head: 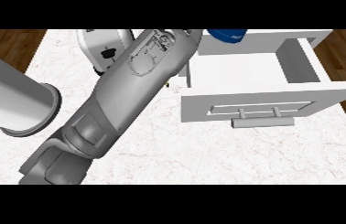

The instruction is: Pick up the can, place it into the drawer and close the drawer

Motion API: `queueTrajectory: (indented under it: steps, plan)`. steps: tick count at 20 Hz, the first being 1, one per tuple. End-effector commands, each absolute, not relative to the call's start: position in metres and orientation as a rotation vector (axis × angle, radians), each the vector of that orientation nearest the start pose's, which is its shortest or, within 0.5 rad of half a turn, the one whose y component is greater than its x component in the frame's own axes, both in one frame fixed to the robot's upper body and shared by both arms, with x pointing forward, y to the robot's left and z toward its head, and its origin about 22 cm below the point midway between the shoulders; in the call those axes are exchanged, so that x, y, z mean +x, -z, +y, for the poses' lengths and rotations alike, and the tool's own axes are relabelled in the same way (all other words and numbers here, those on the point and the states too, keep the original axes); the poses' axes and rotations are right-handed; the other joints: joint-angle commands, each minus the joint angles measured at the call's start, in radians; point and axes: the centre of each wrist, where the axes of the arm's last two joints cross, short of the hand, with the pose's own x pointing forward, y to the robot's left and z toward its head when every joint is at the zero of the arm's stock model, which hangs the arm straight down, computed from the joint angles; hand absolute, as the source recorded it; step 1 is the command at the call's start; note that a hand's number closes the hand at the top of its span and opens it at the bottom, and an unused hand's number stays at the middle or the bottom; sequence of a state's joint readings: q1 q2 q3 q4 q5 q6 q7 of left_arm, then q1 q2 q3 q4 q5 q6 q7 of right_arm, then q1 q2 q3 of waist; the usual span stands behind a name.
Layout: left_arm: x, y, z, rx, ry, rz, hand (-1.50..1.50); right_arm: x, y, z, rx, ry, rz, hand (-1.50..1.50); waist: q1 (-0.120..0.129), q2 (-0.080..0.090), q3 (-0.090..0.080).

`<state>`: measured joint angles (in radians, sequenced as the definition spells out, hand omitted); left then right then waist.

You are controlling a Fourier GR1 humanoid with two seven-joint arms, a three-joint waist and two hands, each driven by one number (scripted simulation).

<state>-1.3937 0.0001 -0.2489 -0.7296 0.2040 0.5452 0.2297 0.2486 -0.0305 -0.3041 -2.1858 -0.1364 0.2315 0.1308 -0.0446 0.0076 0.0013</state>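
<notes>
- Step in hand, as judged: carrying the can point(226, 34) to the drawer point(233, 67); closing not yet begun.
- Grey forearm point(128, 95) laid slantwise from the counter's point(202, 159) near left corner toward its far edge, ending just beside the can.
- Neither hand visible; fingers apart or clamped on the can: cannot tell.
- Blue can at the drawer's far left corner, cut off at the top; inside or held above: cannot tell.
- Drawer pulled fully open at the counter's right edge, handle point(263, 122) facing the near edge.
- Next move, as judged: release inside the drawer, withdrawal of the arm, then a push on the front panel.
- Pale marks on the can and an outlined panel on the forearm: unreadable.
</notes>
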Motion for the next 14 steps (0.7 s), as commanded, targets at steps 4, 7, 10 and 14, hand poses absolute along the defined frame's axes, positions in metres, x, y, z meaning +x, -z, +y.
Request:
queueTrajectory:
  steps: [4, 7, 10, 14]
  plan:
    - [0.412, -0.247, -0.026, 0.058, 0.249, -1.780, 1.50, 0.151, -0.105, -0.310, -0.176, 0.008, -1.832, -1.50, -0.006, 0.001, 0.000]
    - [0.417, -0.238, -0.025, 0.084, 0.246, -1.777, 1.50, 0.159, -0.107, -0.301, -0.165, 0.002, -1.845, -1.50, -0.025, 0.006, 0.001]
    - [0.419, -0.219, -0.022, 0.098, 0.260, -1.746, 1.50, 0.168, -0.106, -0.300, -0.183, -0.008, -1.848, -1.50, -0.030, 0.009, 0.001]
    - [0.424, -0.220, -0.022, 0.134, 0.259, -1.777, 1.50, 0.169, -0.105, -0.298, -0.152, -0.021, -1.861, -1.50, -0.052, 0.016, 0.002]
